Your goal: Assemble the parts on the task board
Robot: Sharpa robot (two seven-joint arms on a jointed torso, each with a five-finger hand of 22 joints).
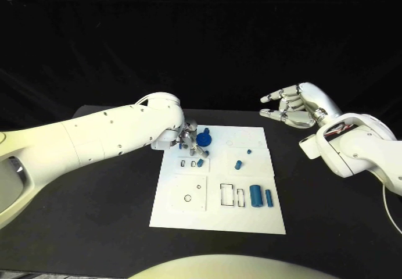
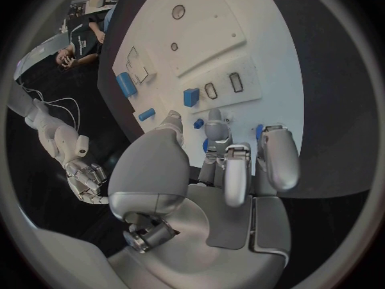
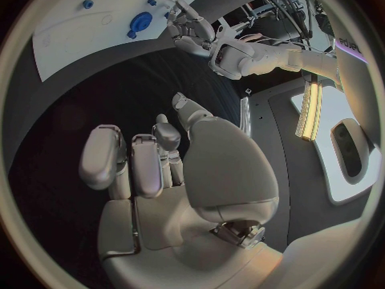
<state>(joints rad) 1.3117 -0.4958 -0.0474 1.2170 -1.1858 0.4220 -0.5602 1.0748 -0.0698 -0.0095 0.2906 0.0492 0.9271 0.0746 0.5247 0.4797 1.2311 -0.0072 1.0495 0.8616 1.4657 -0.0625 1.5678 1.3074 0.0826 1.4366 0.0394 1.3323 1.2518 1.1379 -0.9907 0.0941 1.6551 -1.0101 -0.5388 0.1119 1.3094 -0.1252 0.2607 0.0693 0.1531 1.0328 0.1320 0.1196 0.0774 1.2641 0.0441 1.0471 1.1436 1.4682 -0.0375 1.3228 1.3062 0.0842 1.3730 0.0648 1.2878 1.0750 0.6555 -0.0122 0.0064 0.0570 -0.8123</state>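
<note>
Taking the flat white rectangular task board [image 1: 219, 174] as the landmark, and working from its near edge outward: along the near half, a tall blue plastic block [image 1: 254, 196] and a slim blue plastic bar [image 1: 269, 197] are lying side by side, just beside an empty rectangular outline. Toward the middle, a small blue peg [image 1: 239, 164] is resting on the raised white panel.

At the board's far left corner, the silver left hand [image 1: 189, 139] is reaching down over the board, its fingertips [image 2: 215, 123] coming together beside a small blue piece [image 1: 200, 163] next to the two little slots. It is not touching that piece yet; the piece is in plain view, clear of the fingertips. Just beyond the fingertips, a round blue plastic gear-like knob [image 1: 205, 139] is sitting on the board.

To do this step well, the hand should be keeping the piece upright and lined up with its slot before pressing, lowering straight down rather than sliding, and staying clear of the knob so it is not knocked.

Farthest away, off the board's far right corner, the silver right hand [image 1: 295, 106] is hovering above the black table [image 1: 100, 221], fingers loosely spread and holding nothing.
</note>
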